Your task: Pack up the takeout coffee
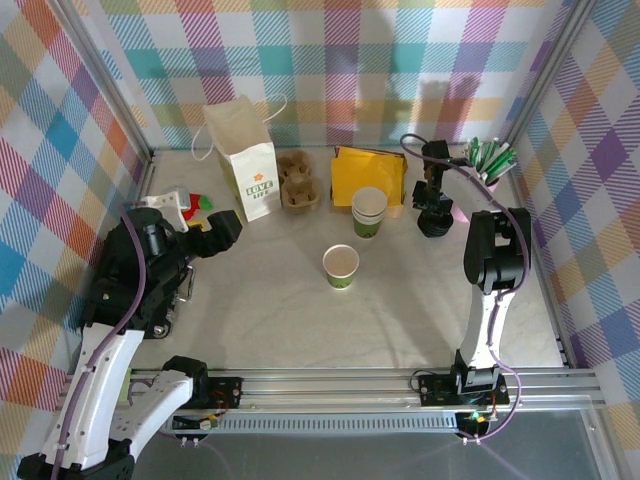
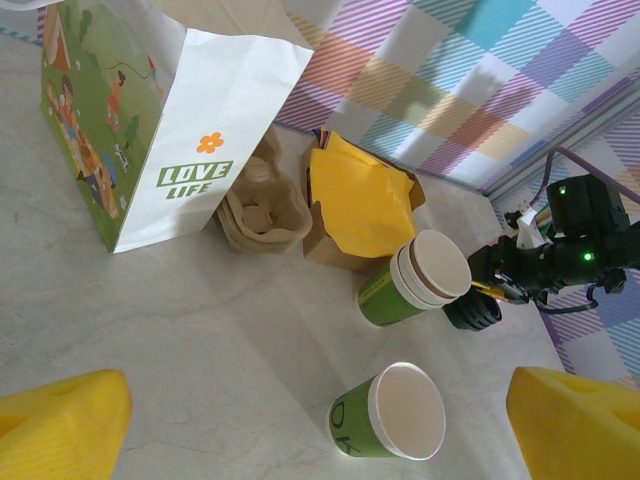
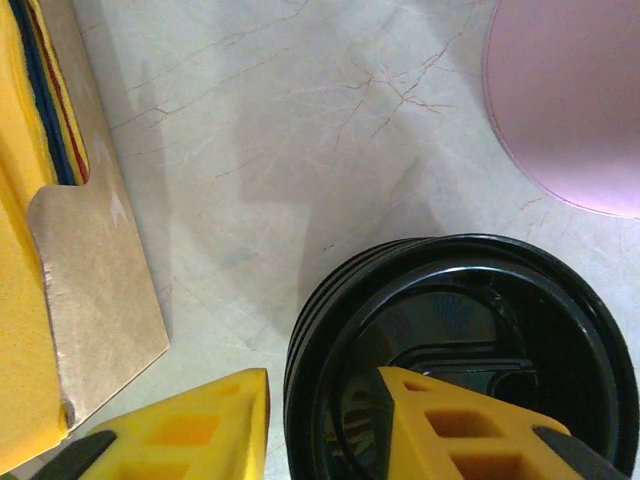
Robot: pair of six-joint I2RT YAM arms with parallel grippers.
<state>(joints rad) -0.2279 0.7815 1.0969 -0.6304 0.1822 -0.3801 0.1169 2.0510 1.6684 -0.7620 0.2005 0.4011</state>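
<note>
- Takeout coffee cup (image 1: 341, 266) stands upright and alone on the bench (image 1: 260, 310), near the stack of cups (image 1: 369, 212), on that stack's arm-base side and slightly to its left. Its mouth is open, with no lid on it.
- A pile of black lids (image 3: 470, 300) sits just right of the stack of cups.
- Right hand (image 3: 325, 410) is down at the lids with its fingers parted, one outside the top rim and one inside. A sliver of bench shows beside the outer finger, so nothing is clamped.
- Left hand (image 1: 222, 230) hovers well left of the stack of cups, spread wide and empty.
- Yellow napkins (image 1: 367, 172) lie directly behind the stack of cups. A brown cup carrier (image 1: 298, 180) and a white paper bag (image 1: 248, 170) stand farther to its left.
</note>
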